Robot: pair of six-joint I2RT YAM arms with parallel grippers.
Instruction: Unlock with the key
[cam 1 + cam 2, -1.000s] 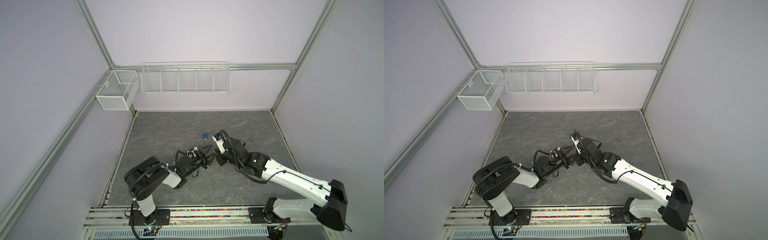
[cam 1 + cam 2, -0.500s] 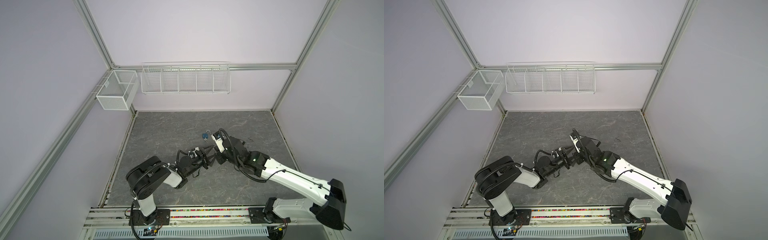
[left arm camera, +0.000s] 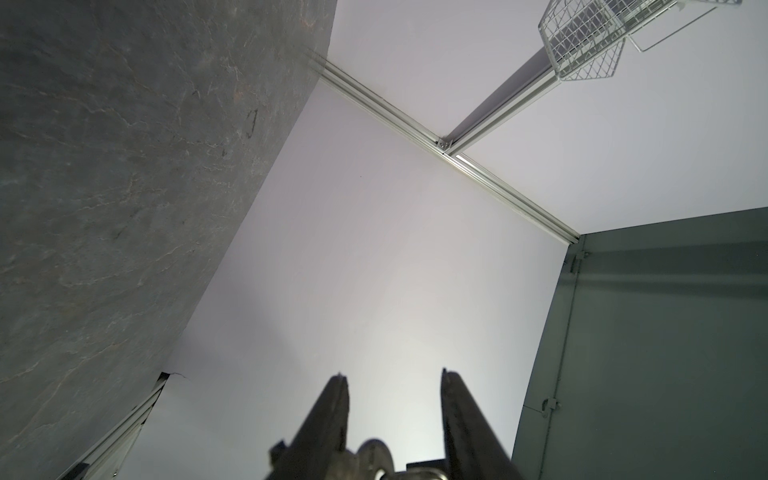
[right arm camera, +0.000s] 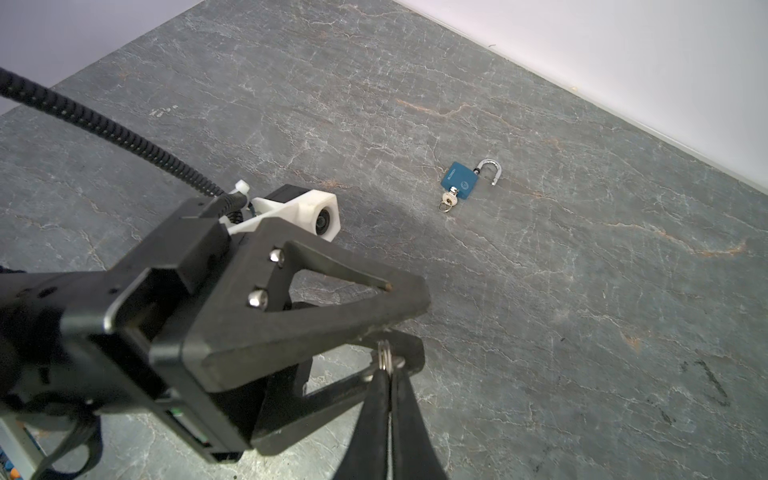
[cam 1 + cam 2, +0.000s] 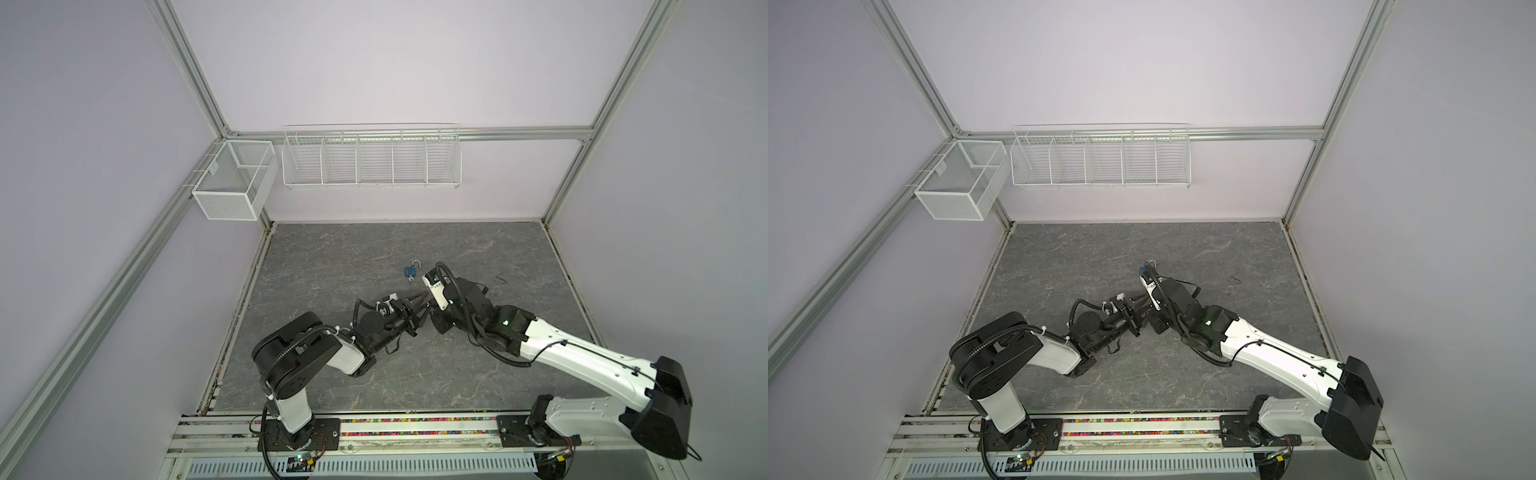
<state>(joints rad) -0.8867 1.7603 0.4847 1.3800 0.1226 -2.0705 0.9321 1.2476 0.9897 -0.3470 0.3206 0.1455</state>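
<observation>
Grey marbled tabletop is filling the cell floor, with pale veins running through it. A small dark scuff is showing toward its right side. A white five-bay wire rack is hanging on the back wall. A small mesh basket is hanging just beside it at the left corner. Aluminium frame posts are edging the lilac walls.

The small blue square padlock lies flat on the grey floor, and its silver loop is swung open. A little silver key sticks in its bottom end, with a ring on it. A second silver ring is pinched between the tips of the right gripper.
</observation>
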